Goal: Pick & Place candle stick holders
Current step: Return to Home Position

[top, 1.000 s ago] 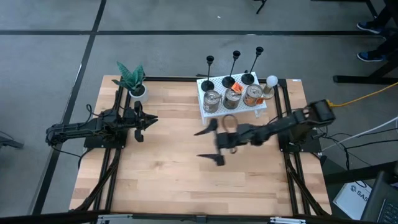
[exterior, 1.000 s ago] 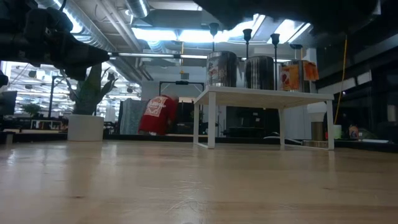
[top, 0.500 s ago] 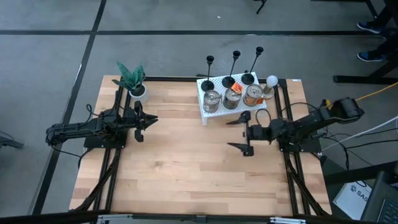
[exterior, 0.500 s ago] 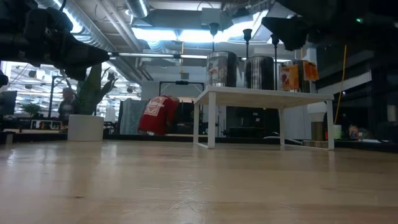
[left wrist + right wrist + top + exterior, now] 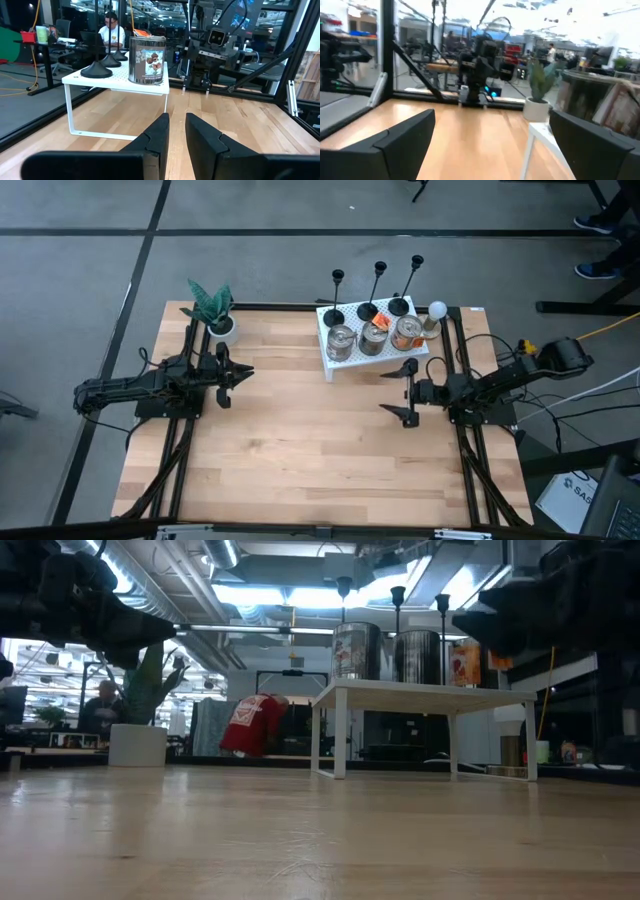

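From above, the three candle stick holders [image 5: 367, 311] stood in a row along the far edge of a white shelf [image 5: 345, 361] at the far right of the wooden table [image 5: 290, 450]. Three candle tins [image 5: 373, 337] sat in front of them on the same shelf. The right gripper [image 5: 403, 392] hung over the table just in front of the shelf, its fingers spread wide and holding nothing. The left gripper [image 5: 240, 373] waited at the left side, near a potted plant [image 5: 212, 310].

From table height, the holders' thin stems [image 5: 397, 610] rose behind the tins [image 5: 357, 650] on the shelf [image 5: 420, 695]. The right arm showed only as a dark shape at the upper right. In the room behind, a person in a red shirt [image 5: 250, 723] bent over.

The left wrist camera showed its own fingers [image 5: 157, 135] drawn close with only a thin slit between them, holding nothing. Beyond them, three round holder bases [image 5: 96, 71] rested on the shelf top [image 5: 115, 82] beside a tin [image 5: 147, 60].

The right wrist camera showed its fingers [image 5: 405, 135] far apart, with bare wood between them and the plant [image 5: 537, 95] farther off.
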You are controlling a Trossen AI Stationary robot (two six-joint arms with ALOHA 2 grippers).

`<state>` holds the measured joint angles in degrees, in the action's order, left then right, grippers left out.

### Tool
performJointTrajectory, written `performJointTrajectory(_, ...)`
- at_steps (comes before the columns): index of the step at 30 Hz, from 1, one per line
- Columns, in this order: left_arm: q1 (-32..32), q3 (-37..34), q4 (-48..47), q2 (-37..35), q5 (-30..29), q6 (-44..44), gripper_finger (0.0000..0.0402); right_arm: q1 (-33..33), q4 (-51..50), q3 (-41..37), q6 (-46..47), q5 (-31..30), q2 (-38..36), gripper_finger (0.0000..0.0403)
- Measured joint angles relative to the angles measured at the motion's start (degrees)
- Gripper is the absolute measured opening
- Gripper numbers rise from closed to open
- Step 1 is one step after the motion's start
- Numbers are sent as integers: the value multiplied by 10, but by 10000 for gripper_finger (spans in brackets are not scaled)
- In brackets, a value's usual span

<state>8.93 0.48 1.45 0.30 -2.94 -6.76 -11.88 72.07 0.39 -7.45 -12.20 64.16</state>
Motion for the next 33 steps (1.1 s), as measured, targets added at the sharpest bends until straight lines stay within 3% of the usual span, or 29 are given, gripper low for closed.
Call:
performJointTrajectory(8,0,0,0,1,-1,0,59,9,-44,-1,-47,-13,-34,396)
performJointTrajectory(13,0,0,0,2,-1,0,59,16,-97,-1,-30,-13,-69,396)
performJointTrajectory(33,0,0,0,2,0,0,59,53,-300,-1,-5,-11,-282,396)
